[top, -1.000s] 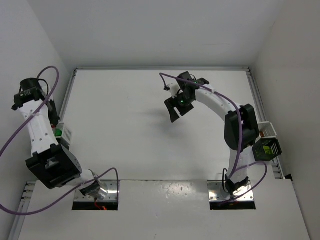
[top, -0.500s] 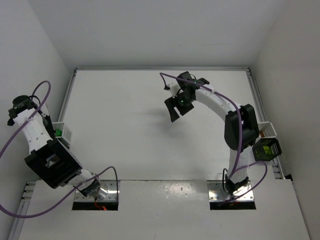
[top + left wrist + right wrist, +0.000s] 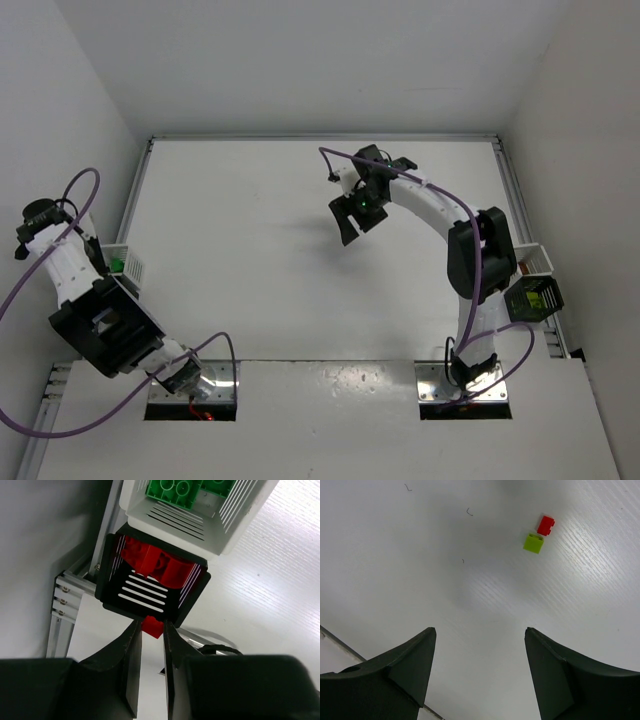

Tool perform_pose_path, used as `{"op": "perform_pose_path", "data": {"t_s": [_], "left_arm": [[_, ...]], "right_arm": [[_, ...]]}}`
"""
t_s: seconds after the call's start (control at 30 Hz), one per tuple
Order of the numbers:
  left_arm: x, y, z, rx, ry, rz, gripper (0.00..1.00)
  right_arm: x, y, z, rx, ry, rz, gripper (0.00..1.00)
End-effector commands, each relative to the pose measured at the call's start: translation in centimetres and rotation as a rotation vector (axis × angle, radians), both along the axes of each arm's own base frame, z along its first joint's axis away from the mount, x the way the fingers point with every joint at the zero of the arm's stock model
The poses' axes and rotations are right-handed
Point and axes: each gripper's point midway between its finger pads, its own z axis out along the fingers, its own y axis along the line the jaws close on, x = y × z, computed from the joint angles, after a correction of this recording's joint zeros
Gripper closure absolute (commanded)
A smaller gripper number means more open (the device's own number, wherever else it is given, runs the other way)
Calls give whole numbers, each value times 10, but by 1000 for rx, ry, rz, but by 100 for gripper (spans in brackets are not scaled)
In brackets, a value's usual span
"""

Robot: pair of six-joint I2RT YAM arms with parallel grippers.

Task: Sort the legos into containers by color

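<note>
My left tool (image 3: pixel 151 625) pinches a small red lego (image 3: pixel 151 629) just above a black slotted bin (image 3: pixel 145 597) w/ red bricks (image 3: pixel 157 562) inside. The adjoining white bin (image 3: pixel 175 519) holds green bricks (image 3: pixel 172 490). Right tool (image 3: pixel 480 632) gapes wide over the worktop (image 3: pixel 420 555), where a loose red lego (image 3: pixel 546 525) & lime lego (image 3: pixel 533 543) sit side by side. Vs 1 s ago, my left arm (image 3: pixel 70 265) swung toward the side wall (image 3: pixel 70 120); right tool unmoved.

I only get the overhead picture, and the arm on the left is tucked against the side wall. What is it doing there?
Observer: Its wrist camera shows the left jaws pinching a held red brick at the rim of a black bin.
Operator: Anything in that bin?
Observer: Yes, more red bricks lie inside.
Operator: And the other arm?
Observer: The right jaws hang open over a loose red brick and a lime brick, side by side on the table.
</note>
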Motion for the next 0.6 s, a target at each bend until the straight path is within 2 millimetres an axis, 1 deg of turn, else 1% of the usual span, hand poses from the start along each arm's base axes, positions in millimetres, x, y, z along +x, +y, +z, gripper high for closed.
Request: {"op": "perform_pose_path", "data": {"t_s": [0.0, 0.07, 0.1, 0.13, 0.2, 0.23, 0.27, 0.3, 0.33, 0.37, 0.43, 0.47, 0.5, 0.53, 0.57], "left_arm": [[1, 8, 2, 22, -18, -2, 83], [2, 11, 5, 24, -28, -5, 74], [2, 11, 5, 24, -28, -5, 68], [4, 12, 8, 32, -35, -5, 56], [6, 14, 11, 36, -45, -30, 45], [6, 13, 14, 44, -52, -30, 34], [9, 14, 21, 59, -73, -49, 31], [11, 12, 21, 51, -83, -54, 29], [15, 15, 34, 78, -113, -68, 27], [19, 17, 39, 87, -128, -87, 27], [26, 7, 54, 55, -183, -137, 24], [36, 7, 74, 75, -231, -192, 24], [43, -18, 82, -25, -293, -282, 22], [48, -29, 89, -61, -316, -349, 17], [62, -46, 106, -61, -350, -440, 15]], "right_arm": [[6, 5, 2, 10, -29, -8, 28], [6, 5, 2, 10, -29, -8, 28], [6, 5, 2, 10, -29, -8, 28], [4, 4, -1, 6, -21, -8, 28], [4, 4, -1, 6, -21, -8, 28], [2, 3, 0, 6, -21, -8, 28], [2, 2, 0, -2, -25, -11, 28], [2, 2, 0, -2, -25, -11, 28], [2, 2, 1, 2, -33, -12, 28], [2, 2, 1, 2, -33, -12, 28], [3, 0, -2, -5, -37, -15, 28], [4, -1, -2, -14, -41, -18, 28], [6, 0, -2, -10, -49, -18, 28], [9, -4, -2, -10, -50, -31, 28], [11, -8, -2, -11, -49, -40, 28]]}}
